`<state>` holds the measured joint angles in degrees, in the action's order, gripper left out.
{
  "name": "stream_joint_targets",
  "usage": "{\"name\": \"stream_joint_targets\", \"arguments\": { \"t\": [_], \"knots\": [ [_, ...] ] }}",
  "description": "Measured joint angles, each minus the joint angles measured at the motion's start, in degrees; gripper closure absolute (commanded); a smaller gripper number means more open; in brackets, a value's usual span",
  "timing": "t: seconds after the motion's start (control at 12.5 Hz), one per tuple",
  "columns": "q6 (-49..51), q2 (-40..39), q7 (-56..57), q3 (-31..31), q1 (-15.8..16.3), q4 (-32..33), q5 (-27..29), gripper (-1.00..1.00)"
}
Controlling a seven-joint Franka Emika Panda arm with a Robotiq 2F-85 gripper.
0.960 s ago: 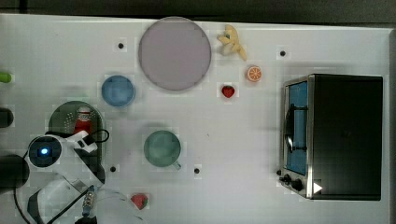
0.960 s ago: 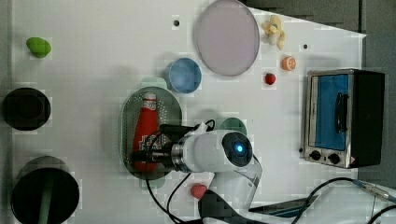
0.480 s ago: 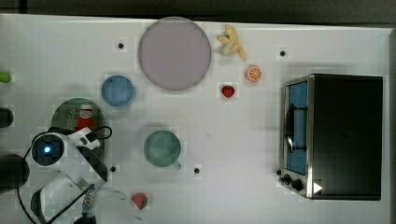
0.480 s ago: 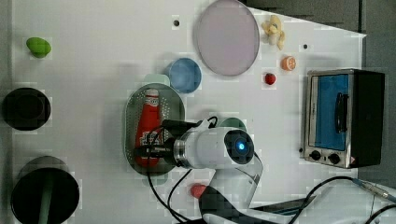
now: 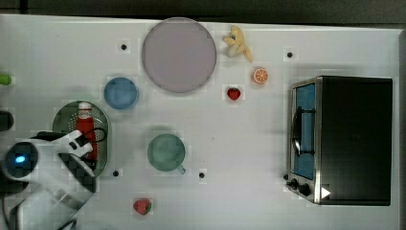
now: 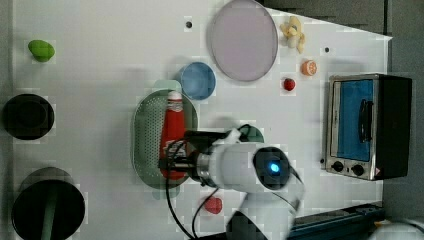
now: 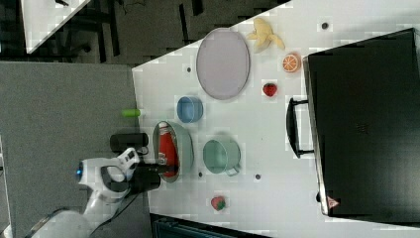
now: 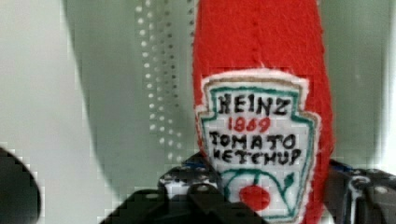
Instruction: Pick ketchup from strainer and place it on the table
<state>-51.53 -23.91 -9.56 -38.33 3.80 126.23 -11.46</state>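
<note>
The soft red fabric ketchup bottle with a white cap and a stitched white label (image 8: 264, 140) is seen held by the gripper and being lifted off the floor of the pale green oval perforated plastic strainer (image 6: 145, 137), not yet lifted clear of it. In the wrist view the black 2-fingered gripper (image 8: 266, 196) is placed at the bottle's base end, with 1 finger at each side of the body just below the label, so the jaws appear clenched across the bottle's width rather than along its length. The long axis of the bottle is aligned with the long axis of the strainer; in the left view the cap end is pointed toward the left view's top, toward the round blue bowl (image 6: 197, 81), and the base end toward the gripper. The coming move is judged to be the rest of the straight lift out of the strainer before the bottle is carried to the large flat white table (image 5: 239, 143).
</note>
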Motion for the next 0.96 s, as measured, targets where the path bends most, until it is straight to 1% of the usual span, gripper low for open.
{"name": "stream_joint_targets", "arguments": {
  "t": [0.16,0.32,0.48,0.64,0.8,0.96],
  "knots": [
    [5.8,6.7,0.0,-2.0,-1.0,-1.7,5.3,-0.21],
    [10.6,11.4,0.0,-2.5,-1.4,-6.2,7.8,-0.21],
    [15.4,13.7,0.5,-2.4,-2.3,-12.0,8.0,-0.21],
    [19.9,13.4,2.5,-1.5,-3.2,-18.0,8.7,-0.21],
    [25.3,13.3,6.5,2.0,-4.2,-21.2,8.9,-0.21],
    [26.8,12.2,11.5,7.4,-5.1,-22.4,9.0,-0.21]
  ]
}}
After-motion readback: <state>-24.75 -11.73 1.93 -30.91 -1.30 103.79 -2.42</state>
